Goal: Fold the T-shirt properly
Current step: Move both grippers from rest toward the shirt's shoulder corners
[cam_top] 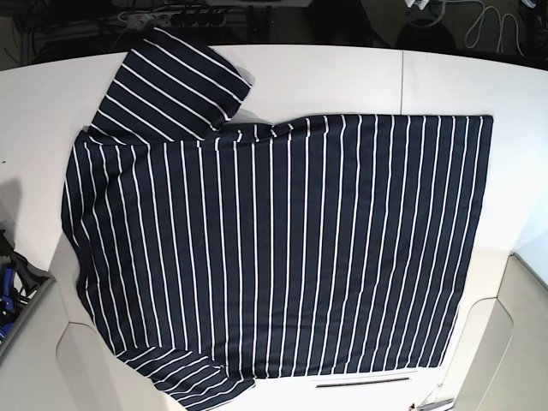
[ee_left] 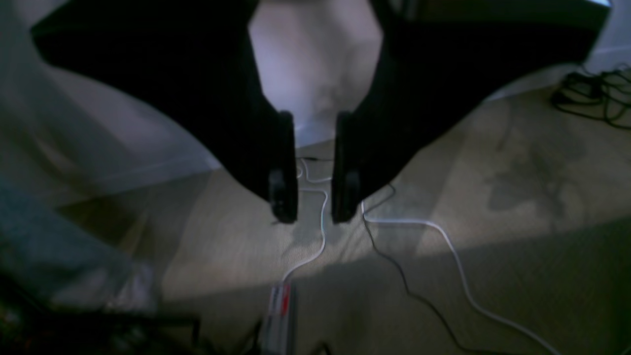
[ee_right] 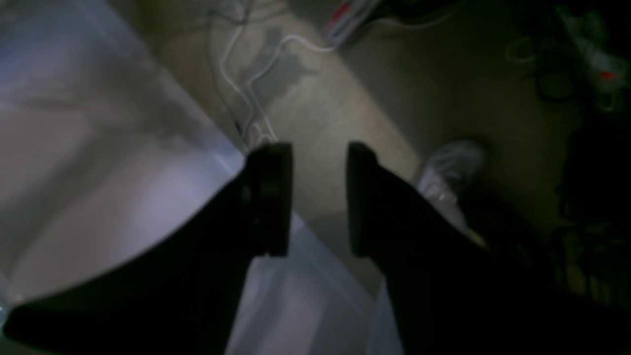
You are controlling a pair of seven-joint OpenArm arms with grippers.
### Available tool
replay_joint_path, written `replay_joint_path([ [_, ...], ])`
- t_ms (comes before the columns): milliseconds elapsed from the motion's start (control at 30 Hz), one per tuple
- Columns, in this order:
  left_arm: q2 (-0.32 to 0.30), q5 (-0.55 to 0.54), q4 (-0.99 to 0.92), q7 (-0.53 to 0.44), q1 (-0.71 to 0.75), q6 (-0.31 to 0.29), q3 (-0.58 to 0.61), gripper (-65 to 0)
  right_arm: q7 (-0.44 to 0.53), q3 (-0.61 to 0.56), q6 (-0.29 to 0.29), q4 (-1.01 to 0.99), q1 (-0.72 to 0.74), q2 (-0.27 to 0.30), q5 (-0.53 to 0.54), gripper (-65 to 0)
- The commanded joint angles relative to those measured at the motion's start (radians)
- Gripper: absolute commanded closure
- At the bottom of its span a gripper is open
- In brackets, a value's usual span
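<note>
The T-shirt [cam_top: 282, 248], dark navy with thin white stripes, lies spread flat and sideways on the white table [cam_top: 342, 77]. Its sleeves point to the upper left and lower left, and its hem is at the right. Neither gripper shows in the base view. In the left wrist view my left gripper [ee_left: 313, 212] is open and holds nothing, and it hangs past the table edge over the carpet. My right gripper [ee_right: 315, 148] is likewise open and empty, above the table's edge [ee_right: 98, 172] and the floor. No fabric appears in either wrist view.
White and black cables [ee_left: 453, 256] and a power strip [ee_left: 278, 310] lie on the carpet below the left gripper. A pale shoe-like object [ee_right: 451, 167] lies on the floor. Dark and blue hardware [cam_top: 10, 287] sits at the table's left edge. Another power strip [cam_top: 163, 14] lies behind the table.
</note>
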Motion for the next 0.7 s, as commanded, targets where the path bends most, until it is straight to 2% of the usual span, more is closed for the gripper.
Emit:
replay_joint_path([
  [0, -0.014, -0.013, 0.045, 0.021, 0.033, -0.007, -0.031, -14.8, -0.010, 0.022, 0.016, 0.068, -0.035, 0.024, 0.038, -18.9],
  [133, -0.013, -0.101, 0.207, 0.083, 0.108, -0.009, -0.154, -14.8, -0.080, 0.166, 0.016, 0.307, -0.134, 0.061, 0.143, -18.9],
  [300, -0.013, -0.190, 0.393, 0.156, 0.171, -0.037, -0.308, -14.9, -0.120, 0.386, 0.016, 0.560, -0.206, 0.062, 0.254, -18.9],
  [433, -0.013, -0.268, 0.486, 0.232, 0.183, -0.037, -0.421, -15.1, -0.121, 0.534, 0.012, 0.669, -0.212, 0.060, 0.332, -18.9],
  [533, -0.014, -0.323, 0.537, 0.283, 0.183, -0.037, -0.501, -19.3, -0.121, 0.637, 0.012, 0.705, -0.212, 0.048, 0.376, -19.1],
  [667, -0.024, -0.385, 0.595, 0.286, 0.183, -0.037, -0.589, -24.9, -0.121, 0.750, 0.011, 0.705, -0.212, 0.033, 0.409, -28.6],
])
